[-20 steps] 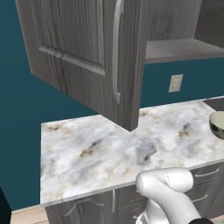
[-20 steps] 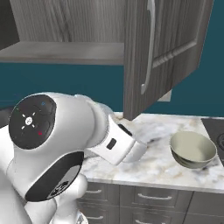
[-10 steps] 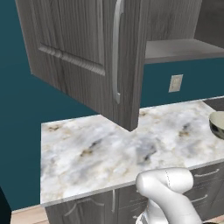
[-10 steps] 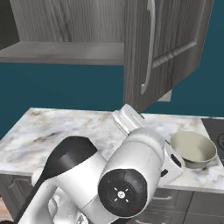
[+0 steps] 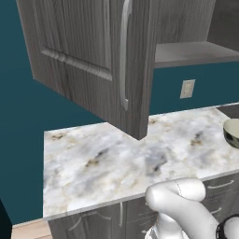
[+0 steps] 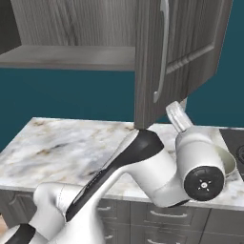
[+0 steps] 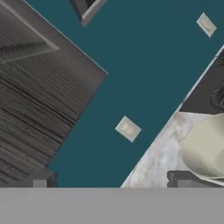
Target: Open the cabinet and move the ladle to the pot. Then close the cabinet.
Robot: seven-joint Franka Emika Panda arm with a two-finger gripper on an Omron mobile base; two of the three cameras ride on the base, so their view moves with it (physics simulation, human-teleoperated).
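Above the bench (image 5: 116, 158), the cabinet (image 5: 93, 51) hangs on the teal wall with two doors swung wide open. In the left base view one open door juts out toward the camera, its long silver bar handle (image 5: 123, 56) running vertically down its face. Behind it, a bare grey shelf (image 5: 191, 51) of the cabinet interior is exposed. In the right base view the other door (image 6: 183, 52) stands at an angle to the right of the shelf, with its handle (image 6: 162, 52) near its left edge.

The pot (image 7: 205, 148) sits on the marble-patterned bench to the right, well apart from the cabinet doors. Its rim peeks in at the right edge of the left base view (image 5: 232, 133), and in the right base view it is mostly hidden behind the arm's white joint, with only a sliver of rim showing (image 6: 229, 162). A dark stove (image 7: 210, 92) lies just beside it.

The gripper (image 7: 109, 179) looks toward the wall, its two dark fingertips (image 7: 39, 179) spread wide apart with nothing between them. The pot lies near the right fingertip in the hand view, and a wood-grain door fills the left side. A pale wall outlet (image 7: 127, 128) sits on the teal wall between them, also seen in the left base view (image 5: 187, 88). Grey drawers (image 6: 167, 217) with short handles run below the bench.
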